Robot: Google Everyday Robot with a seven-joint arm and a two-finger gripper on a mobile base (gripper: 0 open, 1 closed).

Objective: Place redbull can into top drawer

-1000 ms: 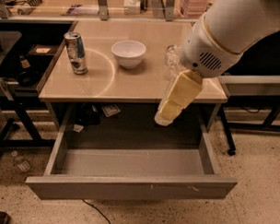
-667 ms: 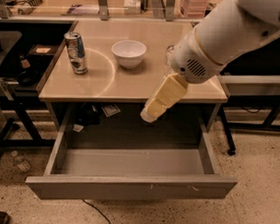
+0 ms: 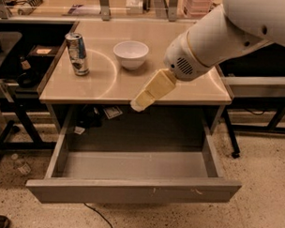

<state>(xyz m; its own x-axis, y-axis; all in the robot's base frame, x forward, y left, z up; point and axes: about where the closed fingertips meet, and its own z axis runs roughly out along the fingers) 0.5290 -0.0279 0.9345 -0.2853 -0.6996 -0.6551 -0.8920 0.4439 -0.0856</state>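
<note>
Speckled flooring and dark shelving frame a beige table point(image 3: 190, 89), and beneath it the top drawer point(image 3: 130, 190) is pulled well out, so the opening step looks done. The redbull can point(image 3: 77, 54) is not in the drawer. It stands upright on the tabletop toward the left side of the view, with a white bowl point(image 3: 131, 54) near it on the right. The gripper point(image 3: 139, 104) hangs at the table's front edge, about mid-width, on the end of the white arm point(image 3: 220, 39). It is angled down toward the can's side but well apart from the can and touching nothing. From this angle I cannot tell whether the gripper is open or closed, though nothing shows in it. By my reading, most of the task remains: reaching the can, grasping it, carrying it over the front edge and setting it down in the drawer.
</note>
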